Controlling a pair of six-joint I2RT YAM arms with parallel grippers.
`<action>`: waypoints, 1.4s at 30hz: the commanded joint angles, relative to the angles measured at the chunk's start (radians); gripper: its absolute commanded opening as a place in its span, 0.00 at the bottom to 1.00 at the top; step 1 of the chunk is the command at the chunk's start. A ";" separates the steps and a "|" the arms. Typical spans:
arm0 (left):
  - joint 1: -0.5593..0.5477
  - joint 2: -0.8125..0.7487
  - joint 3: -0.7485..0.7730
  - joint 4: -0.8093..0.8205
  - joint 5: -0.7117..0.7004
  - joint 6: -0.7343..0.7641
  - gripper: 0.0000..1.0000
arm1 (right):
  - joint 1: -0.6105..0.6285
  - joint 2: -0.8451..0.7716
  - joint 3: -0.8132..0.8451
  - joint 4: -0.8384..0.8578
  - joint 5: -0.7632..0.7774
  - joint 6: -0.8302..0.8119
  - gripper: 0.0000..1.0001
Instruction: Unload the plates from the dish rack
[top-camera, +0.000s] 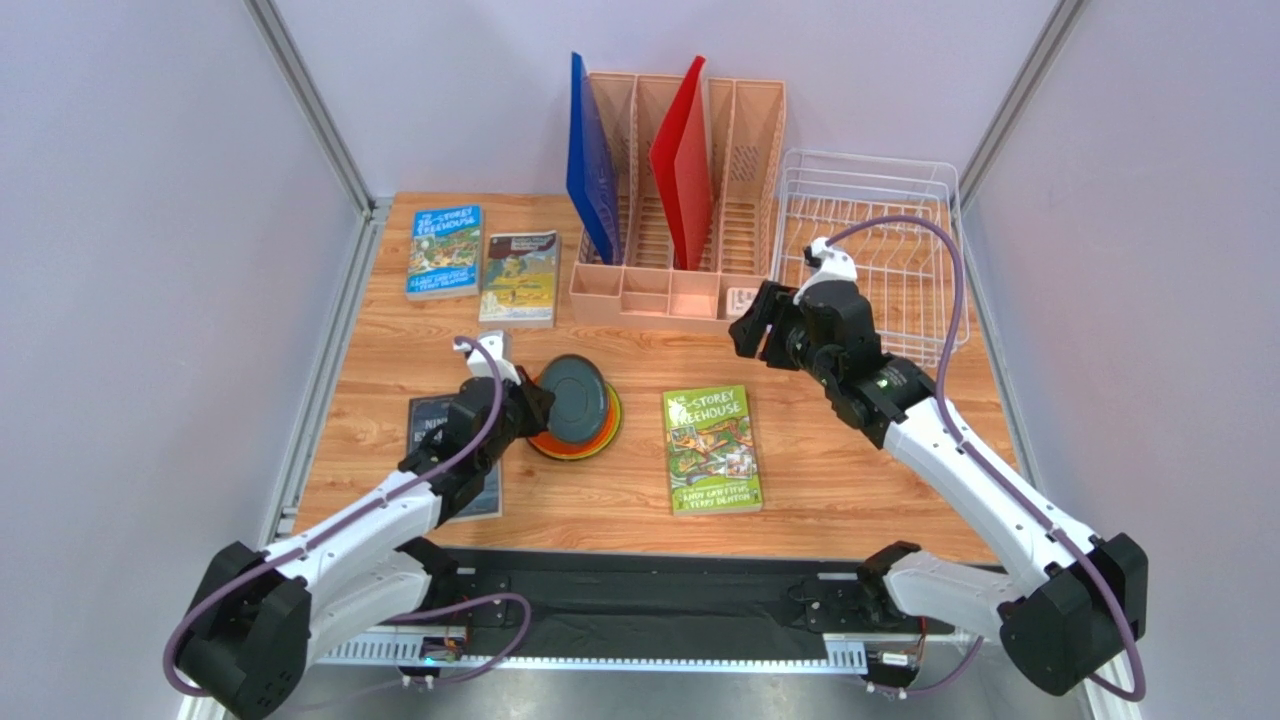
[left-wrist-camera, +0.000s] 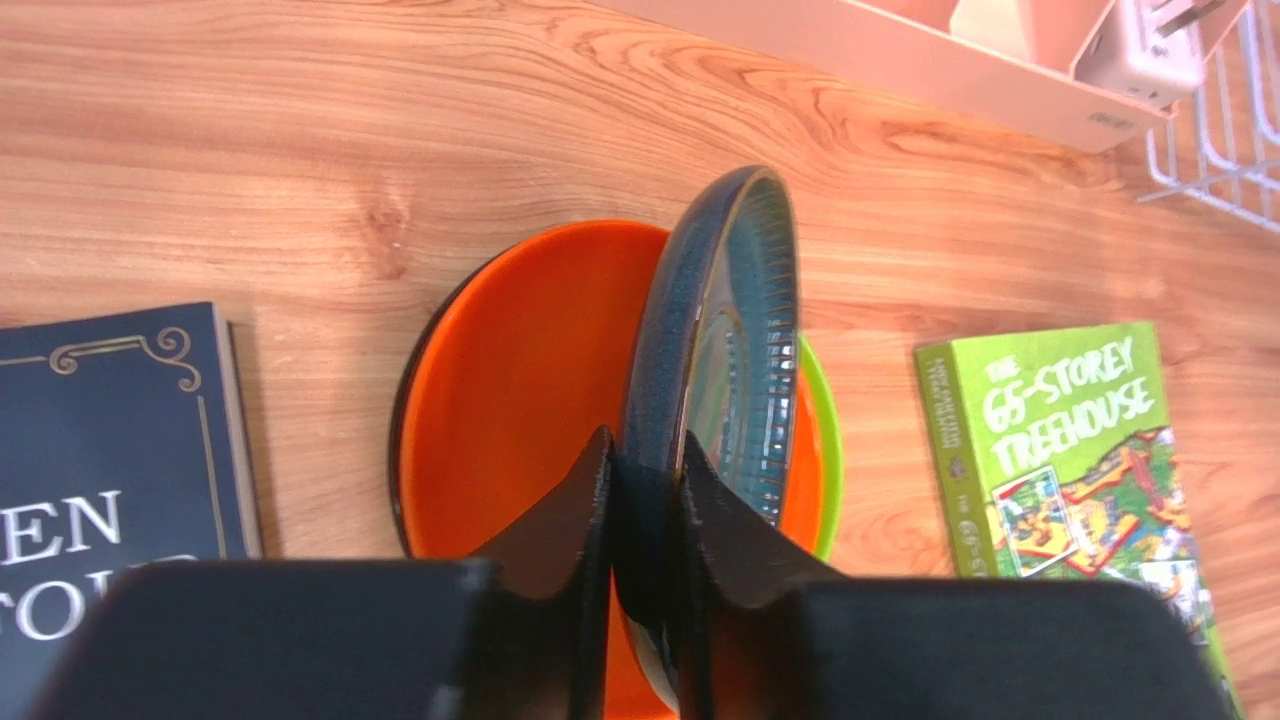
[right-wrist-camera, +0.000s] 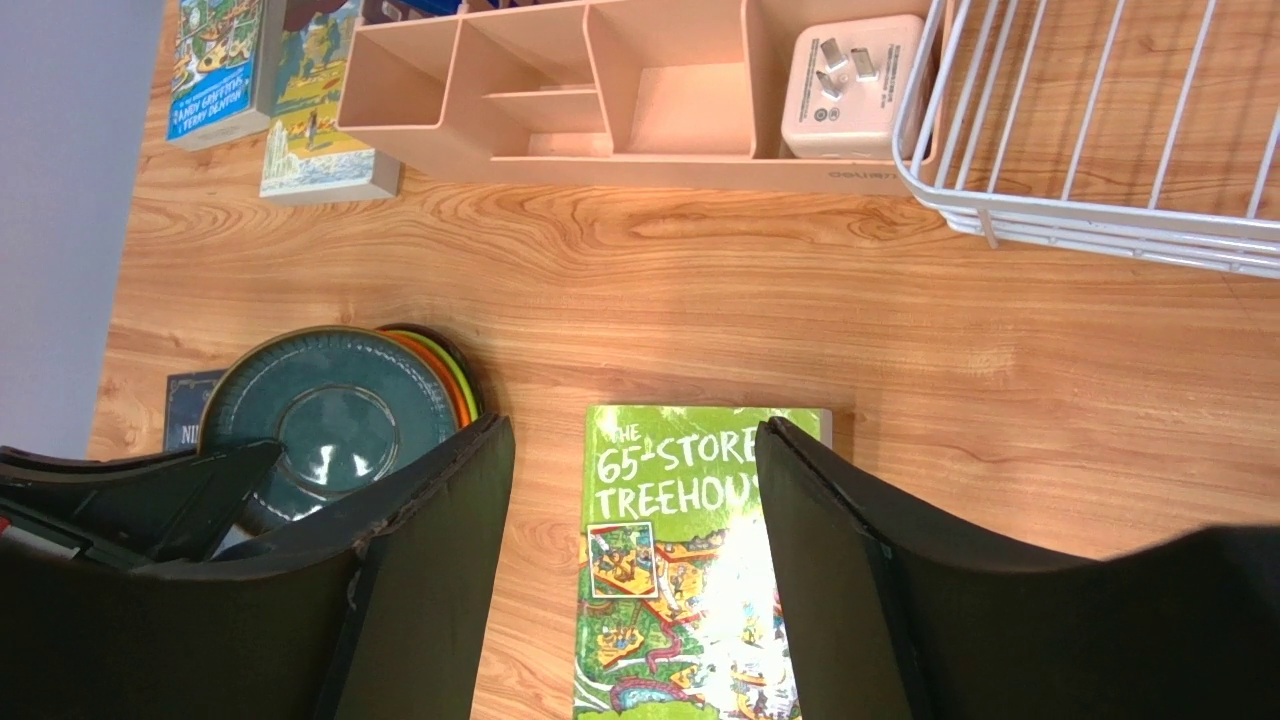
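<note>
My left gripper (top-camera: 538, 402) (left-wrist-camera: 649, 450) is shut on the rim of the dark teal-grey plate (top-camera: 579, 393) (left-wrist-camera: 721, 345), holding it tilted on edge over a stack. The stack holds the orange plate (left-wrist-camera: 526, 375) and the lime green plate (left-wrist-camera: 824, 450); a dark rim shows beneath them, its colour unclear. The teal plate also shows in the right wrist view (right-wrist-camera: 323, 420). The white wire dish rack (top-camera: 872, 255) (right-wrist-camera: 1082, 120) at the back right holds no plates in view. My right gripper (top-camera: 759, 333) (right-wrist-camera: 631, 435) is open and empty, in the air near the rack's front left corner.
A pink file organiser (top-camera: 676, 210) with a blue and a red folder stands left of the rack, a white plug adapter (right-wrist-camera: 854, 83) in its front tray. A green book (top-camera: 711, 447) lies right of the stack, a dark book (top-camera: 451, 450) left, two books (top-camera: 445, 249) behind.
</note>
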 joint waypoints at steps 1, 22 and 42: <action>0.004 0.011 -0.013 -0.021 0.004 -0.013 0.27 | -0.004 -0.009 -0.004 0.002 0.037 -0.027 0.65; 0.004 -0.050 0.085 -0.180 -0.055 0.058 1.00 | -0.039 -0.052 -0.025 -0.041 0.229 -0.120 0.67; 0.002 -0.183 0.330 -0.375 -0.157 0.286 1.00 | -0.039 -0.040 -0.191 0.112 0.539 -0.247 0.65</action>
